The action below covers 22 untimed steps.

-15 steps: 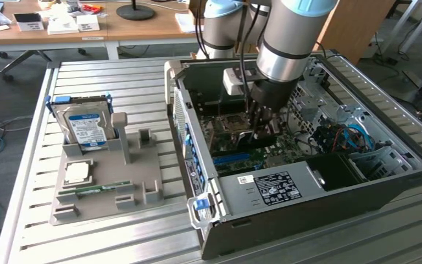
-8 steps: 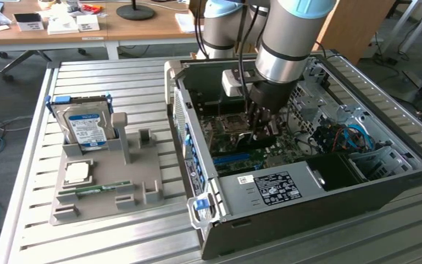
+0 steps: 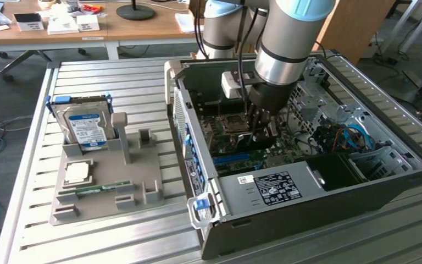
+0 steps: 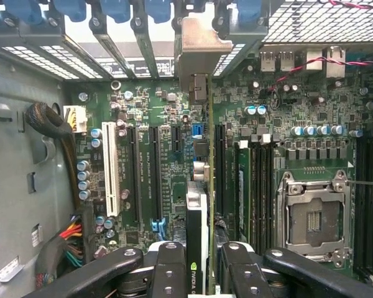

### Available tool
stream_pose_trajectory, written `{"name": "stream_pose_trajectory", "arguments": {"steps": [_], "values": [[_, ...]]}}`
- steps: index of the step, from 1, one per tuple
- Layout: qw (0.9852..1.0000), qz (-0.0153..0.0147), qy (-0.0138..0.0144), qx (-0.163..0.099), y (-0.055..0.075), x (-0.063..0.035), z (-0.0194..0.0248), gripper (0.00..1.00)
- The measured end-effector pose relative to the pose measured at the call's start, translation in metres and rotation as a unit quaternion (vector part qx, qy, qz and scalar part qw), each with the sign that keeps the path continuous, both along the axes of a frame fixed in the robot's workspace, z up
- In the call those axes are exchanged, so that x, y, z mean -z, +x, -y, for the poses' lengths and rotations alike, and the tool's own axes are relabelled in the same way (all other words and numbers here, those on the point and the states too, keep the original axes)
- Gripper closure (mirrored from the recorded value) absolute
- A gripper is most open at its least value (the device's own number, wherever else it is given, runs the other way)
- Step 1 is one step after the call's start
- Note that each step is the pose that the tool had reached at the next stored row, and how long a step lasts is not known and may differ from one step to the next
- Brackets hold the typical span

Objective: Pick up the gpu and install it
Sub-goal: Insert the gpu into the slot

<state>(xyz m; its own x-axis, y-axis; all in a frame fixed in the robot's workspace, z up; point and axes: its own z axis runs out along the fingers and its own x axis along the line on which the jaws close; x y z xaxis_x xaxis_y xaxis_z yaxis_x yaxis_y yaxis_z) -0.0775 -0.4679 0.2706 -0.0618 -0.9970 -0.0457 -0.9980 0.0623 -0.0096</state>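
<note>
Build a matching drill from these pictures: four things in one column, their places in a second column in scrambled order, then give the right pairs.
Things
1. gpu
2. hard drive
3. processor chip
4. CPU socket

Places
A. lies flat on the grey holder outside the case
B. mounted on the green motherboard
C. stands upright in the grey holder
D. gripped edge-on in the tool, inside the case

Pairs: 1-D, 2-C, 3-A, 4-B
</note>
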Motion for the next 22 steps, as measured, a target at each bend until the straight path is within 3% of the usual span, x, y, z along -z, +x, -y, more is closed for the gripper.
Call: {"name": "stream_pose_trajectory", "arguments": {"steps": [22], "values": [[1.0,-0.0001,-0.0001,0.0,-0.0092,0.0019,0.0007,0.73]]}}
